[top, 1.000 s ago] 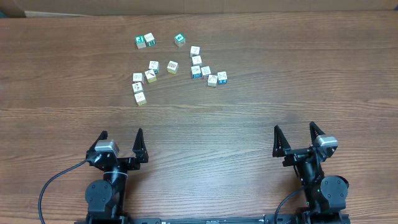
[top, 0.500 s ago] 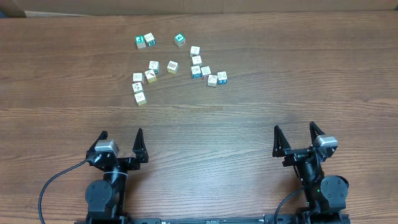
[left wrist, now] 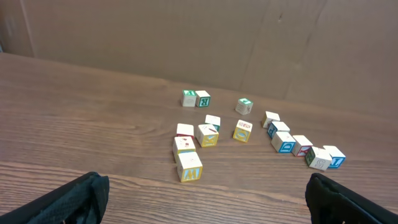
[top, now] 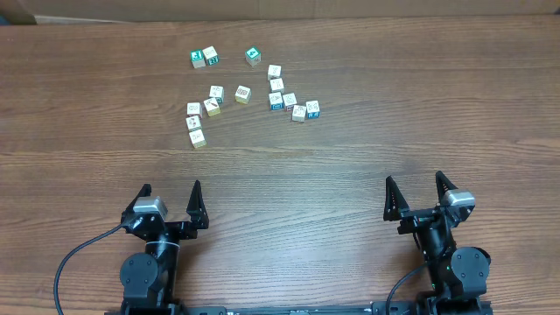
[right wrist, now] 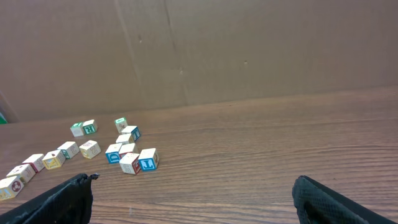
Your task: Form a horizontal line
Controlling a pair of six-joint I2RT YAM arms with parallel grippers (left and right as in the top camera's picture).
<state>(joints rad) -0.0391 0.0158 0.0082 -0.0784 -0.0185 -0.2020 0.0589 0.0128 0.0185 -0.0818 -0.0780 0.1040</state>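
Note:
Several small wooden cubes (top: 241,94) lie scattered on the far half of the wooden table (top: 350,149); the horizontal line of its far edge is in view. A loose string of three (top: 194,122) sits on the left and a crooked cluster (top: 290,100) on the right. In the left wrist view the nearest cube is a yellow one (left wrist: 189,167); in the right wrist view it is a yellow-faced one (right wrist: 148,159). My left gripper (top: 171,186) (left wrist: 204,186) and right gripper (top: 414,178) (right wrist: 191,186) stand open and hold nothing, near the front edge, well short of the cubes.
A brown cardboard wall (left wrist: 249,37) (right wrist: 249,50) rises behind the table's far edge. Two green-faced cubes (top: 204,58) and another (top: 253,56) sit farthest back. A black cable (top: 74,254) loops by the left arm's base.

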